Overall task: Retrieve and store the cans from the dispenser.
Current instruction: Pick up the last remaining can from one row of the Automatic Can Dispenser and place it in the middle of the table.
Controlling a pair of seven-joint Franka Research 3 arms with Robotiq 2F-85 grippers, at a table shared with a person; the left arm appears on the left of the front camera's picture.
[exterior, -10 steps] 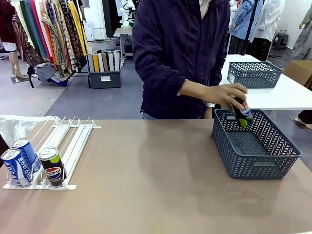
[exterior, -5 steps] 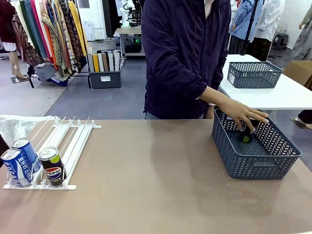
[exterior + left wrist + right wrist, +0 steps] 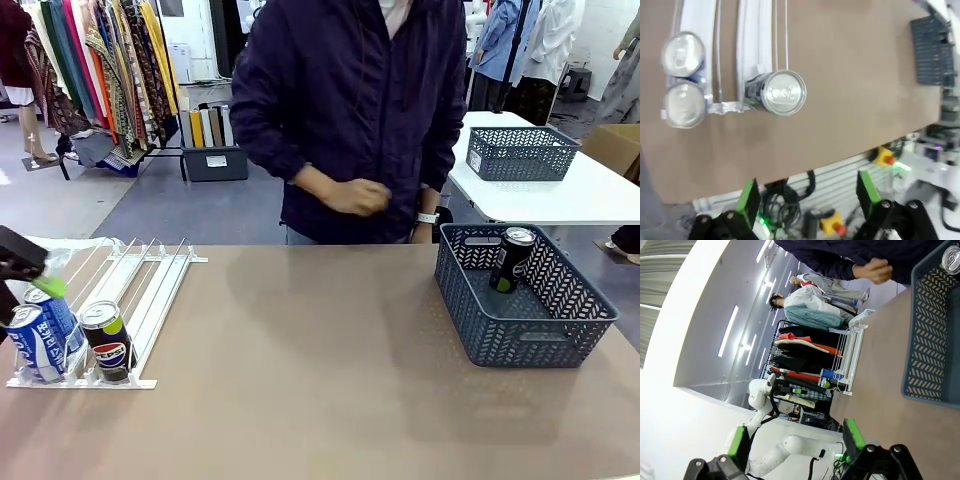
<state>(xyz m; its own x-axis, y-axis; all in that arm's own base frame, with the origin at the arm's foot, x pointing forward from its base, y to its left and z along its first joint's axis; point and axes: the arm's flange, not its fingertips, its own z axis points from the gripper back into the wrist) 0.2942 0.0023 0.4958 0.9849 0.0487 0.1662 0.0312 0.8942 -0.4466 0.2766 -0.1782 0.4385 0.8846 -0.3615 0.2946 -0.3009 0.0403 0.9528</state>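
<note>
Three cans stand at the low front end of the white dispenser (image 3: pixel 150 285): two blue cans (image 3: pixel 40 330) in the left lane and a black can (image 3: pixel 108 342) to their right. My left gripper (image 3: pixel 30 268) hangs open at the far left, just above the blue cans. From above, the left wrist view shows their silver tops (image 3: pixel 684 77) and the black can's top (image 3: pixel 785 92), with my open left gripper (image 3: pixel 806 192) holding nothing. Another black can (image 3: pixel 513 260) stands upright in the grey basket (image 3: pixel 520 335). My right gripper (image 3: pixel 795 437) is open and empty, far from the dispenser (image 3: pixel 852 352).
A person in a dark jacket stands at the far side, one hand (image 3: pixel 350 195) drawn back to the chest above the table's far edge. The brown tabletop between dispenser and basket is bare. A second basket (image 3: pixel 520 152) sits on a white table behind.
The person set the black can upright in the basket and pulled the hand back. My left gripper came into view at the far left, above the blue cans.
</note>
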